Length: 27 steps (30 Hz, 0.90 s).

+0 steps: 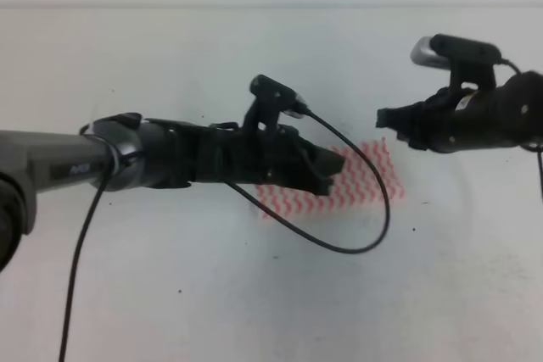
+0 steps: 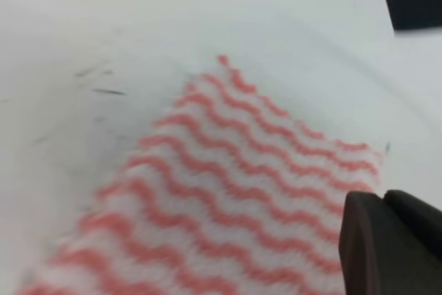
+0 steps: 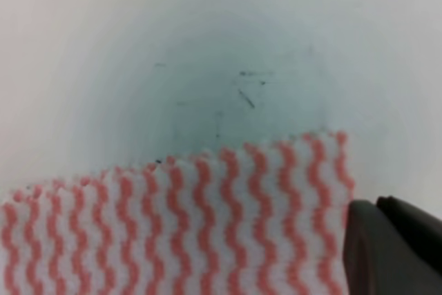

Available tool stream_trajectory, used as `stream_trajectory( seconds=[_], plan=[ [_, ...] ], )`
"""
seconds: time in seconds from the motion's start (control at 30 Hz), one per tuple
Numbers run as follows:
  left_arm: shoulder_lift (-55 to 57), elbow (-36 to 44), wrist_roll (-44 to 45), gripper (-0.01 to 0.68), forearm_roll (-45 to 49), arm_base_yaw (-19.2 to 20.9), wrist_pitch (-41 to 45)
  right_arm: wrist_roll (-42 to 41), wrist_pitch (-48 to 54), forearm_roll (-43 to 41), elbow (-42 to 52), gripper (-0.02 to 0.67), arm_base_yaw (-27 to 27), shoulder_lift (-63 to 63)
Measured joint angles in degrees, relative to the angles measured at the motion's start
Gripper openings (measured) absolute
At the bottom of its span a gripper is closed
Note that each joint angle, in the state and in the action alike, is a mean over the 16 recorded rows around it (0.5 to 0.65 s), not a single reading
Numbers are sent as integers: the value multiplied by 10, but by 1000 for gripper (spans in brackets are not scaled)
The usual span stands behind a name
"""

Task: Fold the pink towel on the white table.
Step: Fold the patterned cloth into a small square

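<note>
The pink towel [image 1: 365,177] lies flat on the white table [image 1: 254,294], a small rectangle with red-white wavy stripes. My left gripper [image 1: 331,169] hovers over its left half and hides that part. In the left wrist view the towel [image 2: 235,191] fills the lower middle, and the gripper [image 2: 385,240] shows as a dark mass at the bottom right, its fingers together and empty. My right gripper [image 1: 386,119] hangs above the towel's far right corner. In the right wrist view the towel [image 3: 173,226] spans the bottom, with the gripper [image 3: 378,240] shut and off the cloth.
A black cable [image 1: 373,218] loops from the left wrist camera over the towel's front edge. Small dark specks and scuffs [image 3: 247,98] mark the table beyond the towel. The table's far edge [image 1: 271,6] runs along the top.
</note>
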Motion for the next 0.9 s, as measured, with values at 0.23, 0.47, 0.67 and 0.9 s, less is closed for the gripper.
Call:
stream_trajectory(
  seconds=[0.23, 0.47, 0.67, 0.9],
  plan=[
    [9, -25, -6, -5, 1, -32, -42, 2, 68, -23, -17, -17, -33, -43],
    [35, -63, -12, -5, 2, -57, -71, 2, 90, -28, -19, -17, -57, -82],
    [62, -85, -23, -5, 17, -69, -72, 2, 95, -29, -19, -17, -61, -96],
    [79, -91, -56, -5, 67, -76, -71, 2, 95, -29, -19, -17, -61, -98]
  ],
)
